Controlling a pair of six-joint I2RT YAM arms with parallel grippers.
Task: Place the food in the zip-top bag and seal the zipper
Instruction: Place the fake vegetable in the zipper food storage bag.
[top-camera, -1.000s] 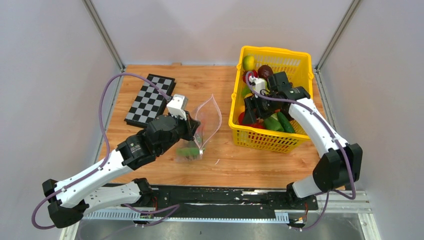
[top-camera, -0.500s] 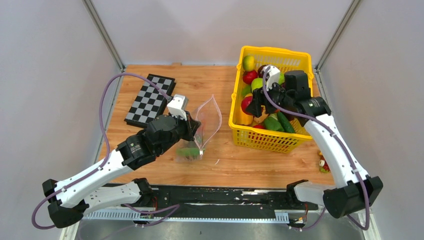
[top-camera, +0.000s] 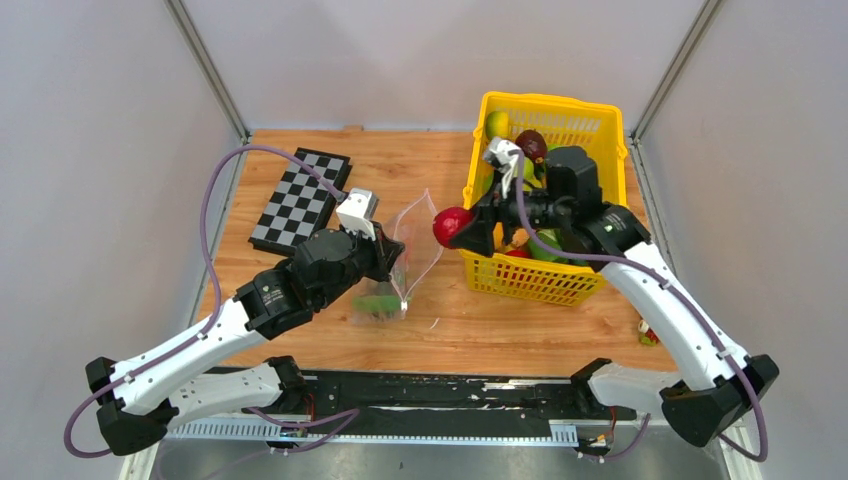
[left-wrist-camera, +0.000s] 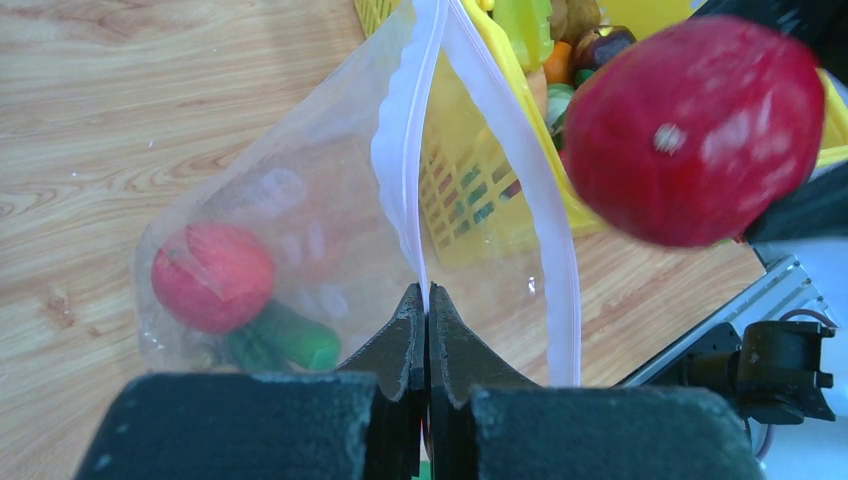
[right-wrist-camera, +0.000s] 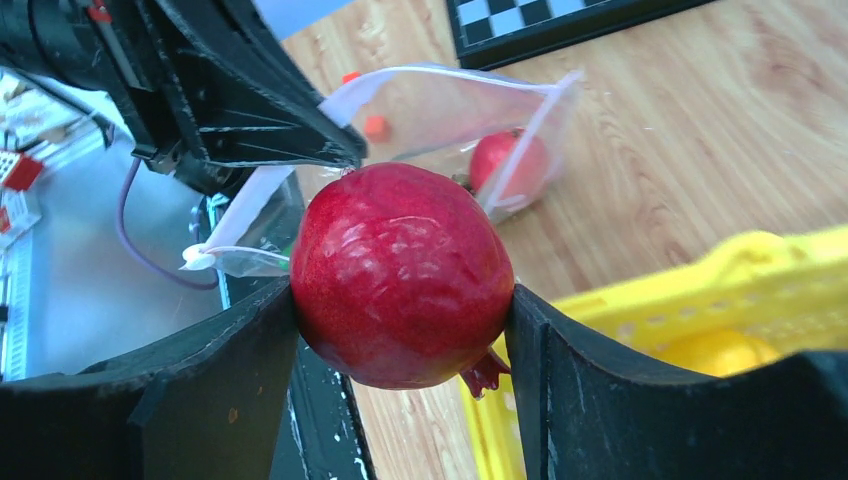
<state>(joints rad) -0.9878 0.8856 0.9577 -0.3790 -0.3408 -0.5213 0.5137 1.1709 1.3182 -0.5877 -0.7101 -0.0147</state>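
The clear zip-top bag lies between the arms with its mouth standing open toward the basket. My left gripper is shut on one lip of the pinkish zipper and holds it up. Inside the bag rest a red fruit and a green piece. My right gripper is shut on a glossy red pomegranate-like fruit, held in the air just right of the bag's mouth, left of the basket wall. More food fills the basket.
The yellow mesh basket stands at the right on the wooden table. A folded chessboard lies at the back left. Small orange-red blocks sit at the left, near the bag. A black rail runs along the near edge.
My right arm lifted the red fruit out of the basket and carried it left, over the basket wall toward the bag's mouth. The left arm and bag stayed still.
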